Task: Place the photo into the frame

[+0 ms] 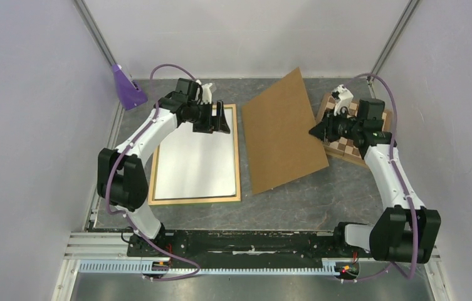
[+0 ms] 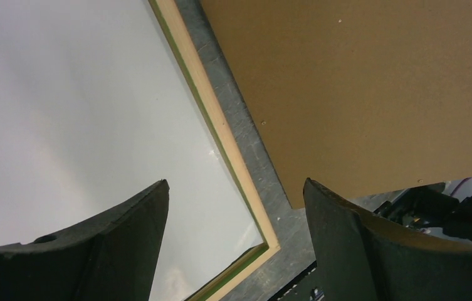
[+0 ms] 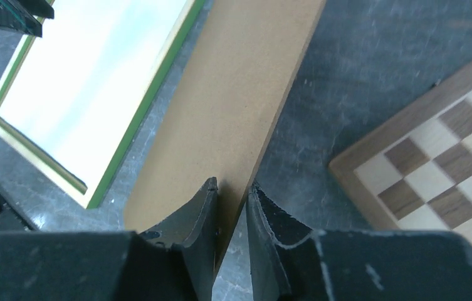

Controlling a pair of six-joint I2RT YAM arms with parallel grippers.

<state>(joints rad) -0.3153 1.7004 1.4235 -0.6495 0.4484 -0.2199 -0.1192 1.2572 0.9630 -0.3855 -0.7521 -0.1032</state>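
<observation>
The frame (image 1: 238, 157) lies flat on the table at the left, its pale wood back up and a green inner edge (image 3: 152, 100) showing. The photo (image 1: 195, 160) rests inside it with its plain white back up (image 2: 83, 106). My left gripper (image 1: 224, 119) hovers open over the frame's far right part, its jaws wide apart above the rail (image 2: 220, 125) with nothing between them. My right gripper (image 3: 232, 185) holds the right edge of the brown hardboard panel (image 1: 280, 135), jaws narrow.
The brown hardboard panel (image 3: 239, 94) is held up off the table, tilted, between the frame and a brown-and-cream chessboard (image 1: 346, 147) at the right, under my right arm. A purple fixture (image 1: 126, 88) stands at the back left corner. Grey walls close in the table on three sides.
</observation>
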